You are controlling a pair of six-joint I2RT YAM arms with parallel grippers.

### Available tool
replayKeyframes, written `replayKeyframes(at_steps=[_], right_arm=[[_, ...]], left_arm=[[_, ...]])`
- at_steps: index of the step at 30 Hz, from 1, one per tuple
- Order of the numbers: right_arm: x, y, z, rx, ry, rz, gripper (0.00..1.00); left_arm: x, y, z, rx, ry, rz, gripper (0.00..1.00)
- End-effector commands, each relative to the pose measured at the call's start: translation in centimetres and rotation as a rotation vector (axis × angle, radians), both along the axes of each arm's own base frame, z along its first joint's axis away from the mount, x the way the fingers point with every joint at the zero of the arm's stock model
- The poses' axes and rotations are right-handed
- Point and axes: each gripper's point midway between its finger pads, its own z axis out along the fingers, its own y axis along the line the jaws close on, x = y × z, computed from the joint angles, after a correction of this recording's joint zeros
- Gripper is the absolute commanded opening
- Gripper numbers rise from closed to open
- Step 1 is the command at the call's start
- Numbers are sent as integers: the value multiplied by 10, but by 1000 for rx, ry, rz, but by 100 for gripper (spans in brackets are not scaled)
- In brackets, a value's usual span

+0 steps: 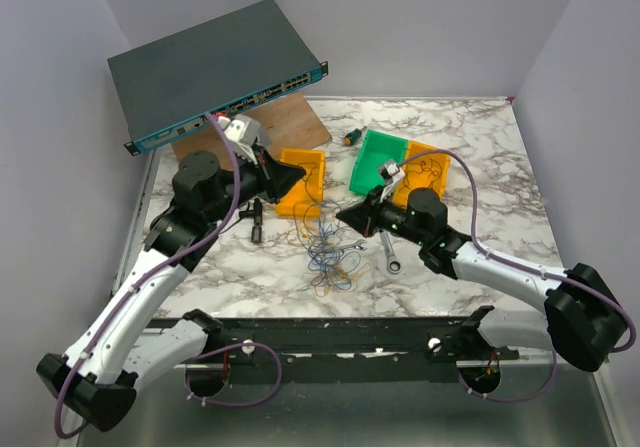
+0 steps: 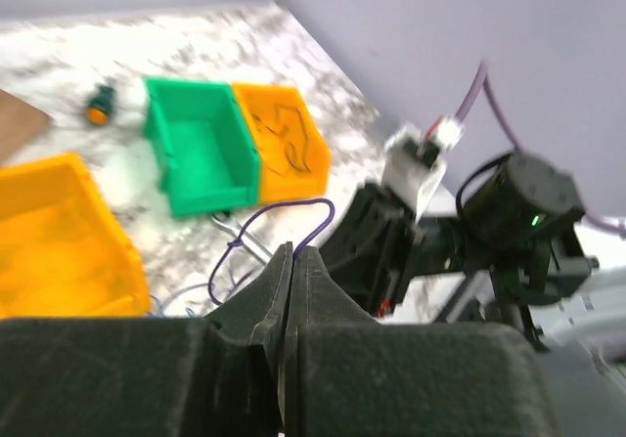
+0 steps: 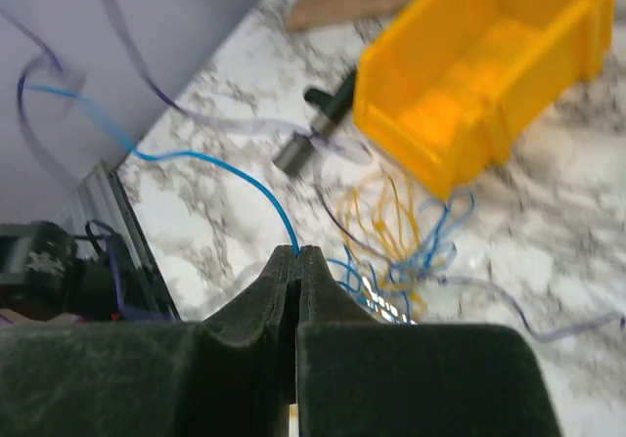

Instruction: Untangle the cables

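Observation:
The cables (image 1: 325, 249) lie in a loose tangle of thin blue, yellow and purple wires on the marble table between the two arms. My left gripper (image 1: 300, 175) hangs above the yellow bin; in the left wrist view its jaws (image 2: 294, 252) are shut on a purple wire (image 2: 279, 209) that loops up from the pile. My right gripper (image 1: 346, 212) sits just right of the tangle. The right wrist view shows it (image 3: 298, 253) shut on a blue wire (image 3: 220, 166), which arcs away to the left above the rest of the tangle (image 3: 411, 232).
A yellow bin (image 1: 303, 179) stands left of the tangle, a green bin (image 1: 378, 157) and a second yellow bin (image 1: 430, 167) behind it. Silver wrenches (image 1: 390, 254) lie by the right gripper, a black tool (image 1: 256, 219) to the left. A network switch (image 1: 215, 67) and a wooden board (image 1: 290, 125) are at the back.

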Motion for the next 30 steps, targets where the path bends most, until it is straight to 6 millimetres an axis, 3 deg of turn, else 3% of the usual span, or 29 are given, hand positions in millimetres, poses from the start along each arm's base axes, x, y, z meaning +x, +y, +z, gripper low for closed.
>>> replayKeyframes(at_steps=[1,5,7,10,11,12,13,14,16,17,21,23,30], right_arm=[[-20,-22,-80,-121,272,-78,1],[-44,-41,-133,-204,472,-115,1],[-51,-50,-147,-227,515,-148,1],[-49,-63,-149,-254,506,-207,1],[-46,-65,-146,-264,488,-217,2],[-43,-65,-140,-270,467,-222,13],[-40,-65,-132,-269,438,-221,29],[-36,-64,-123,-264,405,-217,52],[-28,-60,-100,-244,329,-208,72],[-24,-57,-85,-229,290,-196,77],[-19,-38,-34,-159,131,-98,83],[-18,-25,-17,-139,90,-35,83],[-31,34,-2,-136,-33,168,76]], left_arm=[[7,46,48,-55,-139,227,0],[0,60,69,-82,-204,266,0],[-3,61,76,-84,-218,261,0],[-5,60,81,-78,-227,248,0],[-6,60,83,-80,-231,247,0],[-7,60,85,-83,-235,248,0],[-7,60,86,-86,-236,248,0],[-8,59,87,-88,-238,239,0],[-12,57,92,-91,-245,217,0],[-13,56,93,-91,-245,207,0],[-18,55,101,-94,-253,190,0],[-20,55,105,-93,-261,183,0],[-24,58,113,-92,-276,187,0]])
